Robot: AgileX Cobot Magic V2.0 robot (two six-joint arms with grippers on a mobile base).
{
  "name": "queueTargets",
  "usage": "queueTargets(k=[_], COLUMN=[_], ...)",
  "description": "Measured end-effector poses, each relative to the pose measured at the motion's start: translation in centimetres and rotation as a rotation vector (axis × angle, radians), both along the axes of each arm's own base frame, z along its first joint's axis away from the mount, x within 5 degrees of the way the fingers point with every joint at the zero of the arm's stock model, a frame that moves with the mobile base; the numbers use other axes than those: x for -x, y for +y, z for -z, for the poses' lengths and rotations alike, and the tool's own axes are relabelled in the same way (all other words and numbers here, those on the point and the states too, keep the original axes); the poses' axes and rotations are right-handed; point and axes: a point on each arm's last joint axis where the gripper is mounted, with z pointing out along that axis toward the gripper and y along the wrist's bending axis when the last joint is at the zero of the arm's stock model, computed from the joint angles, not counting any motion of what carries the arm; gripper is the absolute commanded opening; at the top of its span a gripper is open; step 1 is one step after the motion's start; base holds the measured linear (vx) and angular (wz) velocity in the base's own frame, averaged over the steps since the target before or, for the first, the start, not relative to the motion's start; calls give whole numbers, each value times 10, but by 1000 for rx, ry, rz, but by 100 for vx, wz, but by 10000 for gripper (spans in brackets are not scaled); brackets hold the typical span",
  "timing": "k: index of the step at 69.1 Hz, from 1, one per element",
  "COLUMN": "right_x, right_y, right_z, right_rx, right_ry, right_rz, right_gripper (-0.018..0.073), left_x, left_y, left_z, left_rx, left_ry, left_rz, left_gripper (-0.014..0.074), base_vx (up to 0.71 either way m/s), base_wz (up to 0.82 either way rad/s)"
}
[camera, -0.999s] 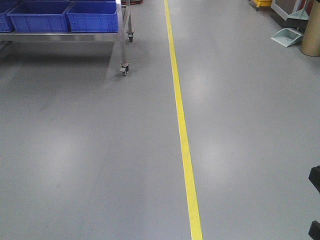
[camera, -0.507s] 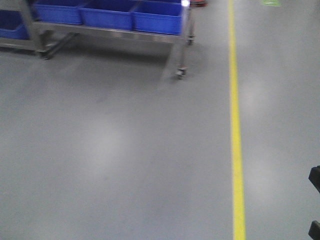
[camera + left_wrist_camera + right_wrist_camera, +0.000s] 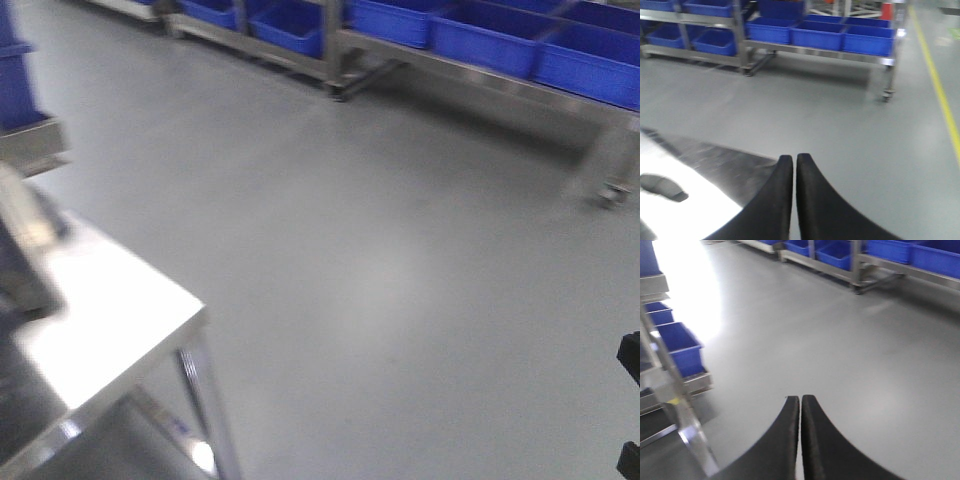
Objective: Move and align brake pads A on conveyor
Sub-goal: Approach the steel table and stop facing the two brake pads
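Two grippers noted, left gripper (image 3: 794,160) and right gripper (image 3: 800,400), each with jaws pressed together, nothing held or touched. The brake pads A and conveyor are not made out in any view; one blurred dark oblong (image 3: 662,186) on the steel worktop (image 3: 710,200) cannot be identified. Step judged: approach by base. The conveyor must be brought into view next.

The left gripper (image 3: 794,159) sits at 6 o'clock, its two black fingers pressed together. A shiny table (image 3: 700,205) is at 8 o'clock, with a blurry dark spot (image 3: 662,186) on it. Blue bins (image 3: 820,36) fill a rack (image 3: 888,75) at 12 o'clock. A yellow line (image 3: 939,90) runs at 3 o'clock.
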Motion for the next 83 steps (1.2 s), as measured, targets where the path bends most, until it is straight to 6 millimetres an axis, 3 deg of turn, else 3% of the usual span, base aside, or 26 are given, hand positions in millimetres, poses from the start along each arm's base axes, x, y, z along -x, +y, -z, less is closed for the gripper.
queueTargets(k=[53, 83], right_x=[0, 0], right_y=[0, 0], right_z=[0, 0], right_rx=[0, 0], right_ry=[0, 0], right_rz=[0, 0], right_gripper=[-8, -8], left_x=[0, 0], left_y=[0, 0], left_z=[0, 0], left_rx=[0, 0], left_ry=[0, 0], left_rz=[0, 0], left_gripper=[-6, -6], base_vx=[3, -4], base_wz=[89, 41])
